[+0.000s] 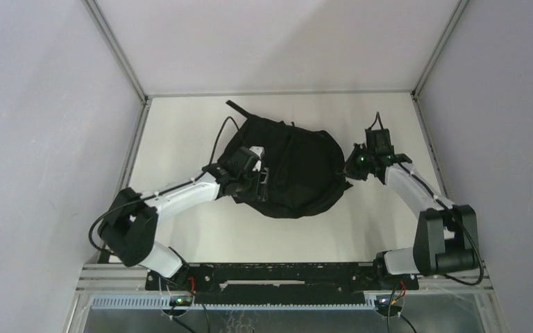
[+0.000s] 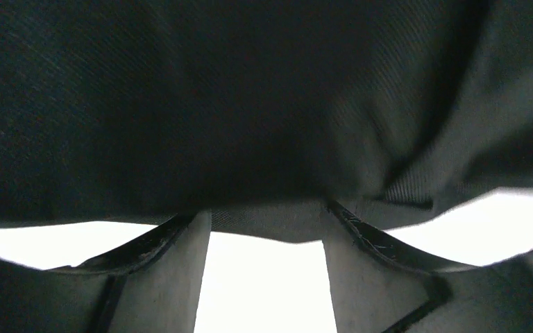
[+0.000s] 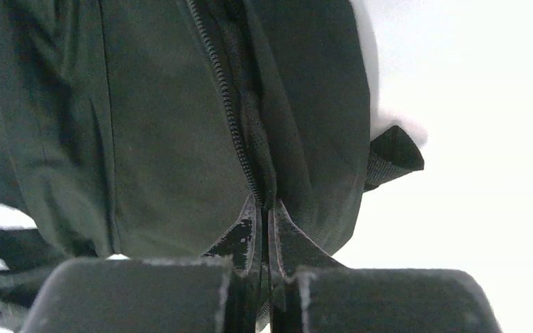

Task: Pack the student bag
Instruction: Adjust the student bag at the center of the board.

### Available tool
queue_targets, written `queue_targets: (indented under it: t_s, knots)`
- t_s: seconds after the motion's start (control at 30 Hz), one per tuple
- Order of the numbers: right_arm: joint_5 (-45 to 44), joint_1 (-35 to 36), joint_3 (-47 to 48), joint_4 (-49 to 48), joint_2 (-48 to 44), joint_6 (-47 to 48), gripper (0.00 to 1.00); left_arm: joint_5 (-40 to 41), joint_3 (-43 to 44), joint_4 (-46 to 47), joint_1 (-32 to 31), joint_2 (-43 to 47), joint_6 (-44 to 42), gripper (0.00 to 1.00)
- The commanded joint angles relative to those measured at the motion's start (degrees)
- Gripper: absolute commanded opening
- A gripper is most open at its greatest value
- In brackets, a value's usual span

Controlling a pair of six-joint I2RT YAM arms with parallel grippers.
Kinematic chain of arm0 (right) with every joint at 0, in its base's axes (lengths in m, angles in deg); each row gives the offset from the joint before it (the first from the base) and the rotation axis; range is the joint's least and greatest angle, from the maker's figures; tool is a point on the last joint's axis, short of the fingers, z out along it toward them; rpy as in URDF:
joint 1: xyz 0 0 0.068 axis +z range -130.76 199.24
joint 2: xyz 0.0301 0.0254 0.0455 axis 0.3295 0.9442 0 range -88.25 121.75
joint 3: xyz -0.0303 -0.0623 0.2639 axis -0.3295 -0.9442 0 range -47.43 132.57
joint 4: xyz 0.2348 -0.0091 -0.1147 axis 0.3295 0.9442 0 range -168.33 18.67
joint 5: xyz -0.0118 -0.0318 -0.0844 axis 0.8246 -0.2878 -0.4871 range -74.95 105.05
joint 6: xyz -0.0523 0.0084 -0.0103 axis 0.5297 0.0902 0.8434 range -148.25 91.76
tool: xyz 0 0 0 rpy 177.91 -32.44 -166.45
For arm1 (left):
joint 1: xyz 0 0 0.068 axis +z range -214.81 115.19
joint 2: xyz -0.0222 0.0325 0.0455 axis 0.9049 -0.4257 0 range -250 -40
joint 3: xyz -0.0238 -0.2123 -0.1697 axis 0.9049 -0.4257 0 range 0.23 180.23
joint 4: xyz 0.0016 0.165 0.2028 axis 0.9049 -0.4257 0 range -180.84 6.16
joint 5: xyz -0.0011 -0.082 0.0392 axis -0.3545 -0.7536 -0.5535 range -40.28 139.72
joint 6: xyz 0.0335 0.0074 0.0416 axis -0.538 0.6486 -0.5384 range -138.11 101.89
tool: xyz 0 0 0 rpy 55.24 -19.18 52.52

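The student bag [image 1: 298, 166], a soft black backpack, lies in the middle of the white table. My left gripper [image 1: 260, 182] is at its left side. In the left wrist view its fingers [image 2: 180, 277] stand wide apart, with bright table between them, and bag fabric [image 2: 250, 104] drapes over the tips of the left gripper [image 2: 265, 218]. My right gripper [image 1: 350, 166] is at the bag's right edge. There the right gripper [image 3: 264, 208] is shut on a fold of the student bag [image 3: 159, 139] beside its zip [image 3: 232, 118].
A long black strap [image 1: 222, 135] curls off the bag's back left corner. A small webbing loop [image 3: 392, 156] sticks out beside the pinched fold. Metal frame rails [image 1: 142, 139] run along the table's left, right and far edges, with grey walls beyond.
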Motion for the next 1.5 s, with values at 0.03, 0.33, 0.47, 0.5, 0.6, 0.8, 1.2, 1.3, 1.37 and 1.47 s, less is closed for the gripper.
queue_targets:
  t_s: [0.03, 0.33, 0.47, 0.5, 0.6, 0.8, 1.2, 1.3, 1.37, 1.47]
  knots:
    - [-0.33, 8.1, -8.08, 2.41, -12.29, -4.54, 0.0, -2.15, 7.43, 5.49, 7.08, -5.74, 0.71, 0.63]
    - [-8.64, 42.7, -8.58, 0.48, -18.42, -19.76, 0.37, -5.59, 28.1, 4.32, 9.99, -16.31, -0.88, 0.64]
    - [-15.42, 39.5, -3.33, 10.61, -23.15, -12.94, 0.67, -6.07, 35.3, 1.46, 9.53, -14.67, -2.95, 0.65]
    - [-15.5, 37.22, -3.28, 10.7, -25.63, -11.44, 0.69, -5.75, 35.3, 0.84, 9.06, -13.28, -3.43, 0.65]
    - [-14.02, 26.43, -3.28, 10.94, -31.26, -7.54, 0.73, -4.87, 32.48, -1.38, 7.07, -8.38, -4.89, 0.65]
    - [-8.19, 7.0, -4.45, 12.96, -28.76, -3.79, 0.72, -2.01, 21.25, -5.36, -1.2, 2.1, -7.2, 0.65]
    - [-1.59, -0.52, -15.86, 12.54, -30.17, -6.72, 0.73, -3.94, 7.37, -9.69, -11.79, 11.23, -12.64, 0.71]
    - [-0.36, -0.2, -19.0, 12.57, -34.89, -8.65, 0.73, -3.13, 6.38, -13.0, -11.86, 12.36, -13.39, 0.71]
    - [-1.04, -0.09, -20.17, 13.45, -36.98, -9.36, 0.73, -3.06, 5.6, -14.13, -12.33, 13.3, -13.76, 0.71]
    - [-1.82, -0.16, -20.89, 14.44, -37.44, -9.26, 0.73, -1.51, 4.51, -12.73, -15.95, 14.8, -15.78, 0.74]
